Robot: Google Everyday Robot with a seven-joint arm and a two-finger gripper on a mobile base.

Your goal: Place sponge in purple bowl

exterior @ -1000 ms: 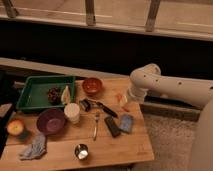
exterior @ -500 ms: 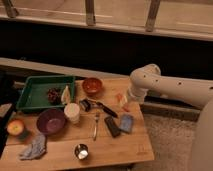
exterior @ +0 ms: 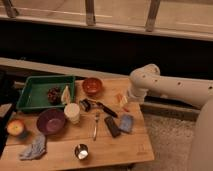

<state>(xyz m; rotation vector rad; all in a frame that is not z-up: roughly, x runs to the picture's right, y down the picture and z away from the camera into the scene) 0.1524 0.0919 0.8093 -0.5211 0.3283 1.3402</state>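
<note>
The purple bowl [exterior: 50, 121] stands on the left part of the wooden table [exterior: 60, 159], in front of the green tray. A blue-grey rectangular sponge [exterior: 125, 123] lies flat on the right part of the table, beside a dark flat bar [exterior: 112, 126]. My white arm comes in from the right. My gripper [exterior: 121, 99] hangs low over the table's far right edge, behind the sponge and a hand's width from it. It is far from the bowl.
A green tray [exterior: 33, 92] with dark fruit stands at the back left, and an orange bowl [exterior: 92, 86] beside it. A white cup [exterior: 72, 113], a black-handled tool [exterior: 98, 107], a fork [exterior: 95, 126], a metal cup [exterior: 81, 151], an apple [exterior: 16, 127] and a grey cloth [exterior: 32, 147] also lie on the table.
</note>
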